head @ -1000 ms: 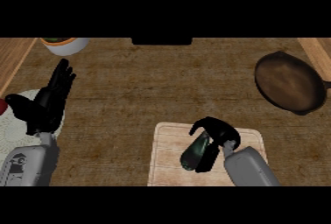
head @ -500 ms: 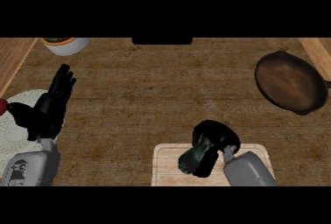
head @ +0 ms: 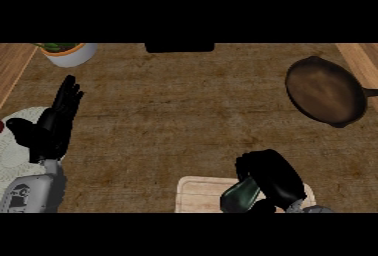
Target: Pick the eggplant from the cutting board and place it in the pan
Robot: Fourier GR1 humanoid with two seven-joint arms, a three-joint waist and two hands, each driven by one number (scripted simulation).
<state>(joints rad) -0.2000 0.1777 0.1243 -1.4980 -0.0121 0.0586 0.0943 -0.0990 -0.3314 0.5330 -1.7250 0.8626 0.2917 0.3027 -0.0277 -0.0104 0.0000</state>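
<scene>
Down beneath the right hand [head: 272, 176], fingers curl round the eggplant [head: 240, 196], its dark end poking out to the hand's left, over the cutting board [head: 198, 196]; the pan [head: 323, 91] waits well ahead of that hand, slightly right; best, I'd say, to lift clear first, then carry forward and lower inside the rim; left hand [head: 53, 125] rests spread, fingers up, far across.

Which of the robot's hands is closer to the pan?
Right. The right hand, curled round the eggplant at the cutting board, has the pan up and to its right. The left hand rests open at the far left, across the counter.
</scene>
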